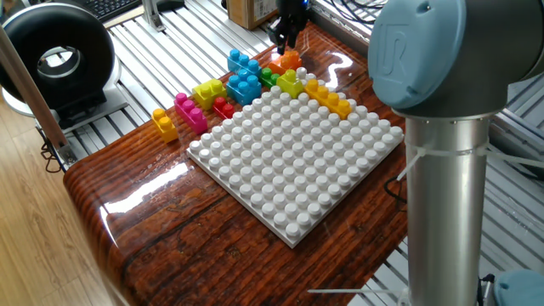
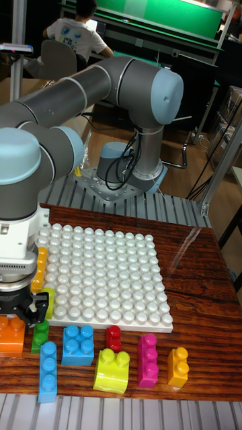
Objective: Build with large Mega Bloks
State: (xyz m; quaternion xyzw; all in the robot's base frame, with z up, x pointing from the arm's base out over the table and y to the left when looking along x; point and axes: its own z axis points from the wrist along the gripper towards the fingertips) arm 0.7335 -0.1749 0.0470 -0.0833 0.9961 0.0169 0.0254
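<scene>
My gripper (image 1: 286, 38) (image 2: 20, 310) hangs open just above the orange brick (image 1: 290, 59) (image 2: 11, 334) at the far edge of the table, with nothing between its fingers. A long yellow-orange brick (image 1: 330, 96) (image 2: 40, 267) and a lime yellow brick (image 1: 291, 82) sit on the edge of the white baseplate (image 1: 297, 161) (image 2: 107, 275). Loose on the table beside the plate lie a green brick (image 2: 40, 336), two blue bricks (image 1: 240, 60) (image 1: 245, 86), a red brick (image 1: 223, 107), a lime yellow brick (image 1: 208, 90), a pink brick (image 1: 191, 112) and a small yellow-orange brick (image 1: 165, 124).
The arm's grey column (image 1: 450, 170) stands at the right of the table. A black round device (image 1: 55, 59) sits on the metal slats at the left. A cardboard box (image 1: 251, 10) is behind the gripper.
</scene>
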